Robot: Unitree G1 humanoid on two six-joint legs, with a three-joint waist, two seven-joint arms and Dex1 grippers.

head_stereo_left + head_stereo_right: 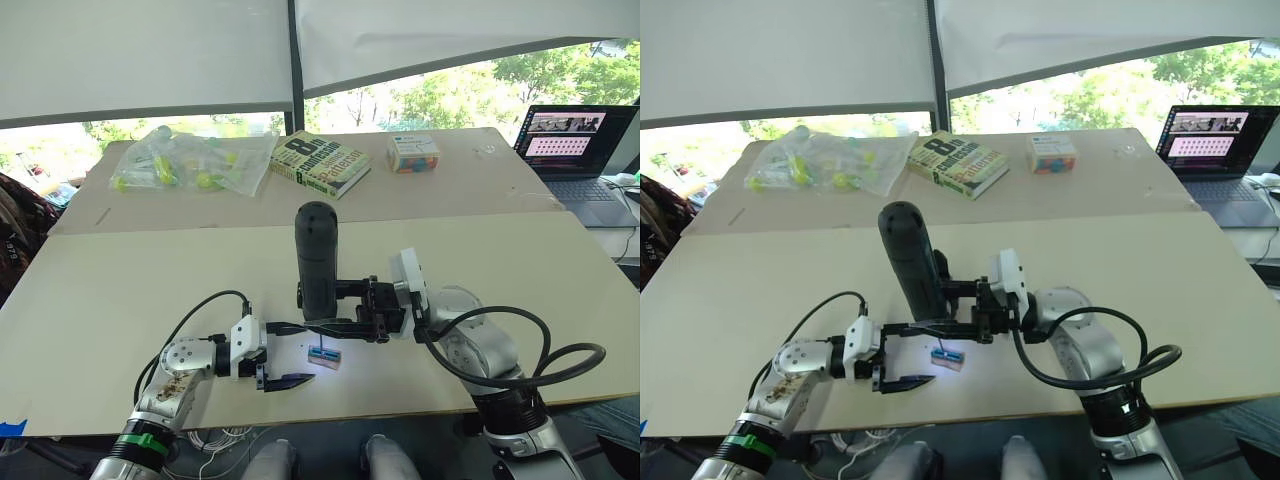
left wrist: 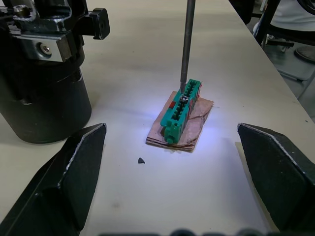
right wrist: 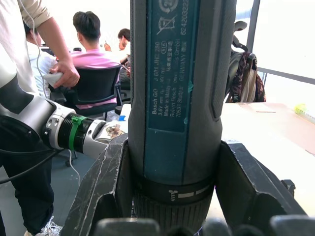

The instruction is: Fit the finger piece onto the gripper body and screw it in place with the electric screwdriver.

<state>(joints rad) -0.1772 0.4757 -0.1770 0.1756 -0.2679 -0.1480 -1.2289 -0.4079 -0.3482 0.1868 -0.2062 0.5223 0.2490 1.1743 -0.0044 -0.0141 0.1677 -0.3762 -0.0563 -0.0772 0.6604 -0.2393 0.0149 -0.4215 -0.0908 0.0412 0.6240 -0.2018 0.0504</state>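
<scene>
Bare table (image 1: 120, 300) surrounds left pincer (image 1: 277, 355), spread apart; right pincer (image 1: 335, 305) clamps electric screwdriver (image 1: 318, 258).

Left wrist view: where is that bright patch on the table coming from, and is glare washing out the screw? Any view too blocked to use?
Left wrist view: bluish-white light pools around the small green block, seemingly from the electric screwdriver; the bit and screw head stay readable. Eye views: windows bright, table evenly lit, same glow under the tool. Right wrist view: screwdriver body up close, held by the right gripper, hides the work.
</scene>
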